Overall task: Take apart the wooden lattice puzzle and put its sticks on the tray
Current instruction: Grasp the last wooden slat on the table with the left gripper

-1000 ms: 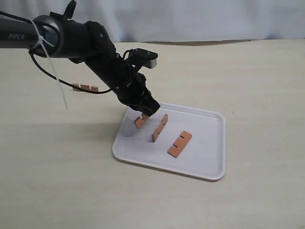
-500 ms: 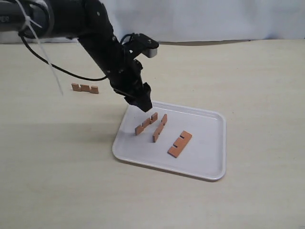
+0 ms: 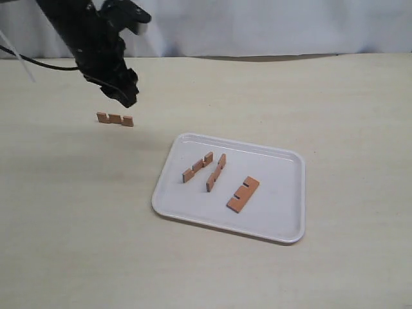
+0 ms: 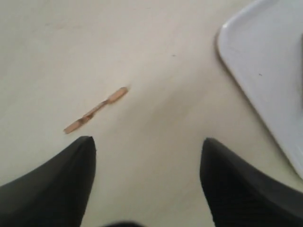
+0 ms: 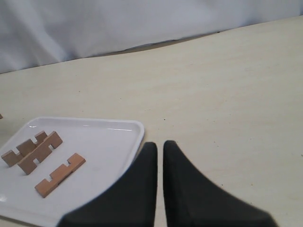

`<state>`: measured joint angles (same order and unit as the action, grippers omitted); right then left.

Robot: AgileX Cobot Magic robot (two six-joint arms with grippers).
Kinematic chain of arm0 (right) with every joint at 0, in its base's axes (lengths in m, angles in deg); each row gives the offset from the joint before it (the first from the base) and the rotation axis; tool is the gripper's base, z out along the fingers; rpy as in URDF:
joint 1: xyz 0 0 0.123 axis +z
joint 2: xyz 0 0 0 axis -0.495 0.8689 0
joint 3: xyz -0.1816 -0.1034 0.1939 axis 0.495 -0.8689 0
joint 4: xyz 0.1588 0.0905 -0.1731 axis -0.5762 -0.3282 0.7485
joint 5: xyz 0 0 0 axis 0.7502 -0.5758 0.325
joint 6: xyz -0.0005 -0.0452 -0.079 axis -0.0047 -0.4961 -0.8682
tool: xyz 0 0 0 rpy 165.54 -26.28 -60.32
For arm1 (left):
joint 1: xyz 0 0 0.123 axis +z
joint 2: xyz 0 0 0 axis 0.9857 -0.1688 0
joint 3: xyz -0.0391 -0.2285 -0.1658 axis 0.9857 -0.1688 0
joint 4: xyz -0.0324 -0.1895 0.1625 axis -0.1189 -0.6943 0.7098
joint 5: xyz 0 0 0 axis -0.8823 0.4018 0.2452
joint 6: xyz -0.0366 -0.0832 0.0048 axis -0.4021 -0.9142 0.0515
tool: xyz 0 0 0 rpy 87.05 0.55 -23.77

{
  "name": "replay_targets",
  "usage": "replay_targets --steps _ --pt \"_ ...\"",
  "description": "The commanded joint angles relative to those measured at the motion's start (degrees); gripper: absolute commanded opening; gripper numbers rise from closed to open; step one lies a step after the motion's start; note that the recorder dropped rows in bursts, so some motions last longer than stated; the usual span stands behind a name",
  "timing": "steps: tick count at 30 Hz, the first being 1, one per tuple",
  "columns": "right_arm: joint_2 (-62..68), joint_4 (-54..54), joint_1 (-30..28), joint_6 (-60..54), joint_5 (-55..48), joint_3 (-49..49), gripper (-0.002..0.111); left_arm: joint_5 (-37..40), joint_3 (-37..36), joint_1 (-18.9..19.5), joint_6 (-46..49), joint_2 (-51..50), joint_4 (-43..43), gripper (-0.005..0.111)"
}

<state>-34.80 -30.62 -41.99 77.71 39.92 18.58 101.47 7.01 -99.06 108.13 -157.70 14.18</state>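
Exterior view: my left gripper (image 3: 127,98) hangs over the table (image 3: 77,212), spread wide and holding nothing, just above and beside the last stick (image 3: 115,119). That stick seems to stand on its long edge, notches up, well apart from the tray (image 3: 283,222). The three sticks (image 3: 216,172) on the tray lie loose and no lattice is left, so I judge the step in hand is fetching this one. In the left wrist view it shows as a thin strip (image 4: 96,110) off toward one finger and slanted to my jaw line. I should therefore shift over its middle and turn the wrist until the fingers straddle its thin width. Then I should come down close to the table and close gently, since a nudge from one side could tip it over. After that I lift straight, clear the rim and set it on bare tray away from the others. My right gripper (image 5: 160,143) has its fingers pressed together, empty, near the tray's edge. No brand, label or writing can be read in any view.
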Motion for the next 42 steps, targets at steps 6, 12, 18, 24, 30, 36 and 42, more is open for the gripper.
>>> replay_targets --steps 6,12,18,24,30,36,42 --pt "-0.3 0.5 -0.2 -0.3 0.2 -0.2 0.004 -4.3 -0.1 6.1 -1.9 -4.1 -5.4 0.061" --pt "-0.3 0.5 -0.2 -0.3 0.2 -0.2 0.004 -7.4 -0.1 6.0 0.4 -7.9 -6.6 0.061" --pt "-0.3 0.5 -0.2 -0.3 0.2 -0.2 0.004 -11.6 0.0 6.0 4.6 -9.8 -6.6 0.061" --pt "-0.3 0.5 -0.2 -0.3 0.2 -0.2 0.004 -14.3 0.0 5.8 8.2 -11.4 -6.7 0.061" --pt "-0.3 0.5 -0.2 -0.3 0.2 -0.2 0.004 -14.6 0.0 5.8 11.4 -12.3 -6.7 0.061" --pt "-0.3 0.5 -0.2 -0.3 0.2 -0.2 0.004 -12.9 0.0 5.8 15.6 -12.9 -6.9 0.061" --pt "-0.3 0.5 -0.2 -0.3 0.2 -0.2 0.004 -13.9 0.0 5.8 18.1 -14.7 -6.9 0.061"
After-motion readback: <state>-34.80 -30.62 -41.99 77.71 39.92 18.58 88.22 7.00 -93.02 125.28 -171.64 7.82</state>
